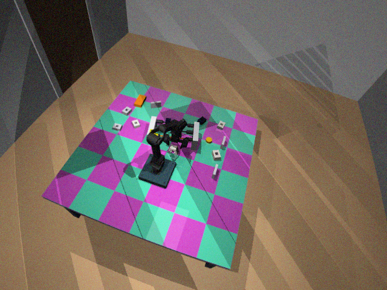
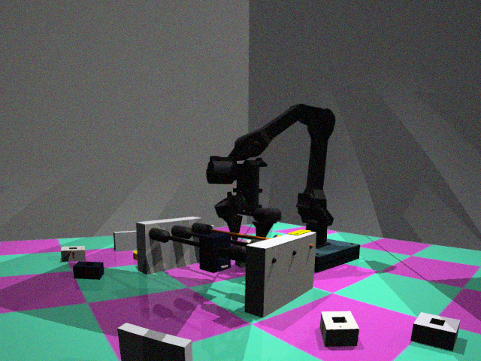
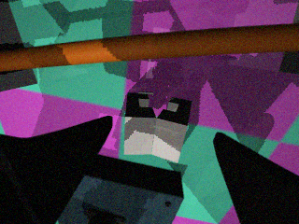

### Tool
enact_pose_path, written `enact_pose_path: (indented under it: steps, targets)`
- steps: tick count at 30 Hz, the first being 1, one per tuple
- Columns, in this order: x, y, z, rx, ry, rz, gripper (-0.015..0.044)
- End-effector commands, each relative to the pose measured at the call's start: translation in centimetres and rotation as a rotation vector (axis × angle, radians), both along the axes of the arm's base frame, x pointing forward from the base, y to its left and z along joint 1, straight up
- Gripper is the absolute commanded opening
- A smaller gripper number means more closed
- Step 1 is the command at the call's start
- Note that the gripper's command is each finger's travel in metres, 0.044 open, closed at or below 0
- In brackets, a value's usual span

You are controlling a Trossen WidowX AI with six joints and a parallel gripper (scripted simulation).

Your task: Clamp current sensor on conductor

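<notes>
My pincer (image 1: 176, 142) (image 2: 247, 237) (image 3: 163, 128) is wide and holds nothing. From my wrist, the left finger (image 3: 89, 135) comes first, its back part cut off by the edge. Next is the open sensor (image 1: 171, 150) (image 3: 156, 135), standing on the table (image 1: 169, 220) (image 2: 217, 303) (image 3: 70, 112). I see it in the gap between my two fingertips, with its two dark ends toward the orange rod (image 2: 250, 235) (image 3: 187, 45). Then comes my right finger (image 3: 248, 173), cut off too. I cannot tell how far down the sensor is from my tips. I cannot make out its arrow. From outside, the yellow marker (image 2: 301, 232) has no word I can read.
</notes>
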State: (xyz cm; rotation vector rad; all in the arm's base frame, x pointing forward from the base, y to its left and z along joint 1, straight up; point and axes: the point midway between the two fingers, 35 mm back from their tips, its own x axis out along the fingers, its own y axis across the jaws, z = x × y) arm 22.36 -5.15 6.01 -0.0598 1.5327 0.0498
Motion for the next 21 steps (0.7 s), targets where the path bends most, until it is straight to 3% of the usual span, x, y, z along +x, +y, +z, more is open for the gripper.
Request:
enact_pose_path:
  steps: [1, 3, 18, 21]
  targets:
    - [0.01, 0.00, 0.05, 0.000, -0.001, 0.000, 0.0361]
    - [0.01, 0.00, 0.05, 0.000, -0.001, 0.000, 0.0309]
    - [0.01, 0.00, 0.05, 0.000, -0.001, 0.000, 0.0209]
    - [0.11, -0.03, 0.49, 0.000, -0.001, 0.000, 0.0130]
